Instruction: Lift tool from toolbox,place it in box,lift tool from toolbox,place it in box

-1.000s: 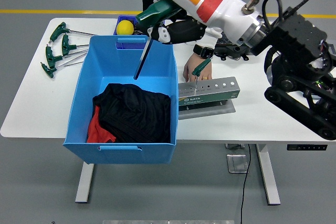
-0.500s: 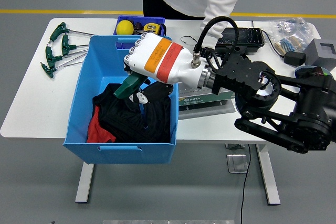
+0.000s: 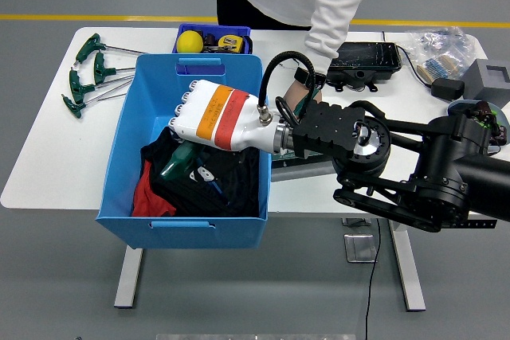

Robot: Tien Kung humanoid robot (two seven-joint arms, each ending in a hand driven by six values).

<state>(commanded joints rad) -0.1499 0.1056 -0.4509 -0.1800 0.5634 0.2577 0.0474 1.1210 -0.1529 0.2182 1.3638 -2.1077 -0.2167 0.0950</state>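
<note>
Fingers (image 3: 185, 105) of the right hand (image 3: 209, 121) are clamping a green-handled, thin-shafted tool (image 3: 182, 162) inside the rigid blue plastic box (image 3: 127, 131), above crumpled black cloth (image 3: 231, 189).

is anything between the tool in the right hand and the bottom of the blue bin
Yes. The right hand holds the green-handled tool low inside the blue bin, directly over the black cloth, with a red cloth beside it. The tool would rest on that clothing rather than on the bin floor. Nothing else visible blocks it.

A green-handled tool (image 3: 177, 164) is held tilted just above dark cloth inside the blue box (image 3: 127, 129), with the toolbox (image 3: 307, 161) at its three o'clock, mostly hidden.
</note>
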